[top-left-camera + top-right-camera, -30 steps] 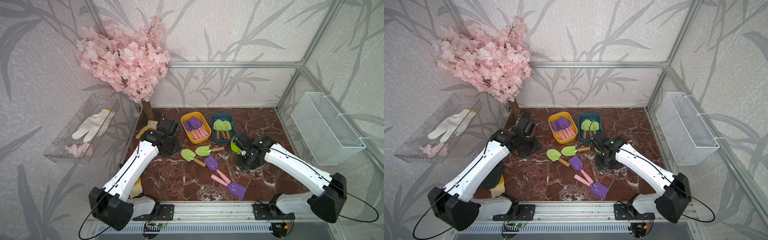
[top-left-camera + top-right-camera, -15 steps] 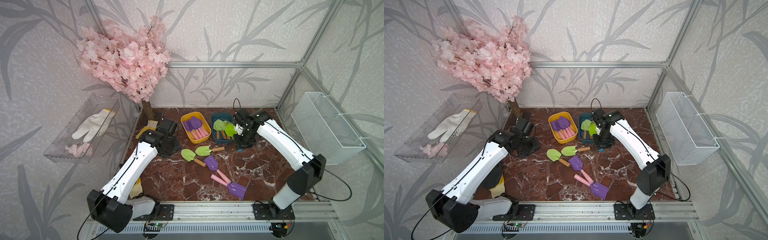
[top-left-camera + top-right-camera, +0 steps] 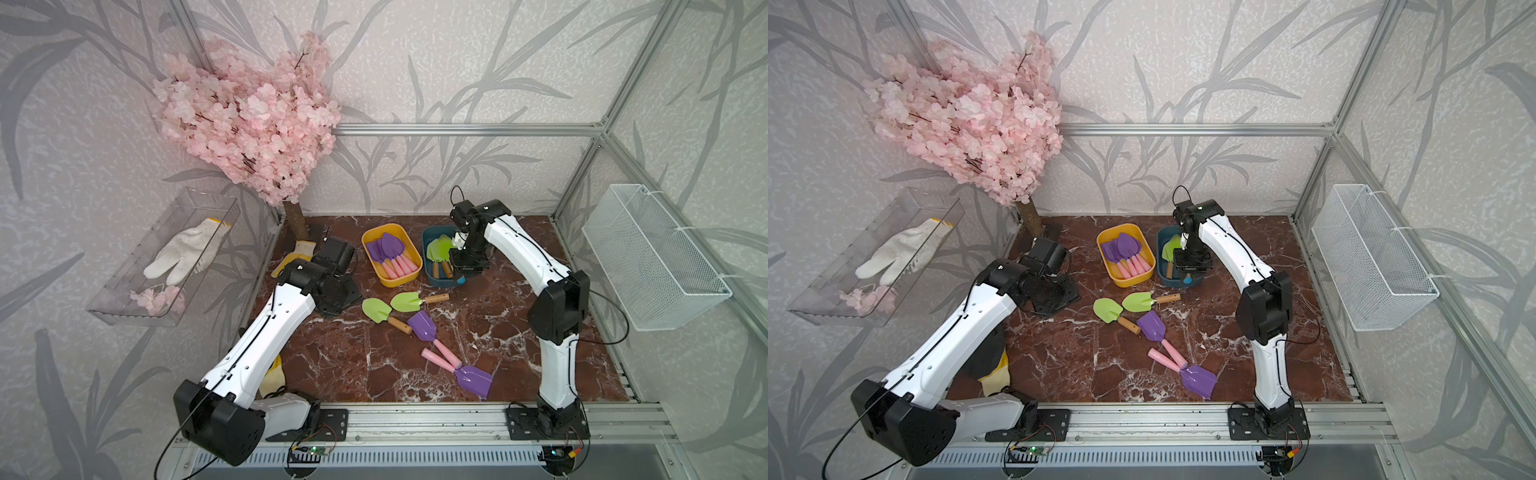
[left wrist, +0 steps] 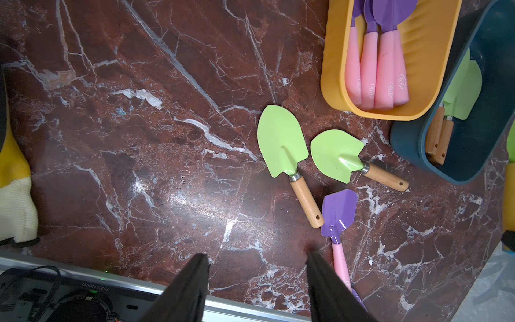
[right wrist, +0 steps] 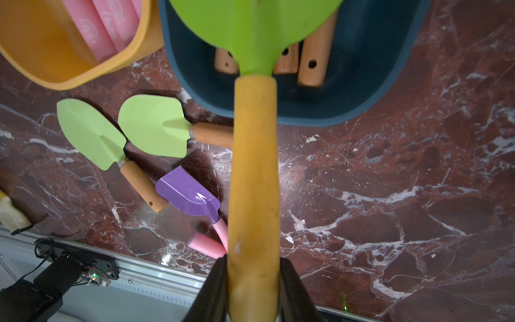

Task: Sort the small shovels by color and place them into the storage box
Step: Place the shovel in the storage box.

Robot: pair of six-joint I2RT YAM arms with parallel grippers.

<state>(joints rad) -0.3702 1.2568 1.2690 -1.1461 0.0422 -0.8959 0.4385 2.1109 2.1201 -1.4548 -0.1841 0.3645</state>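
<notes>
Right gripper (image 5: 252, 267) clamps yellow handle of bright green shovel (image 5: 253, 167), blade over dark teal plastic tub (image 3: 438, 284), just right of centre in a top view: greens belong there. Left gripper (image 4: 257, 256) spread, empty.

A pink blossom tree (image 3: 249, 133) stands at the far left corner of the dark red marble tabletop (image 3: 332, 365). A yellow and white glove (image 3: 293, 257) lies just beside its trunk, and another yellow glove (image 3: 994, 374) lies at the near left. On the left wall, a clear tray (image 3: 133, 318) holds a white glove (image 3: 183, 255) and loose pink blossoms (image 3: 156, 297). A white wire basket (image 3: 652, 266) hangs on the right wall.
</notes>
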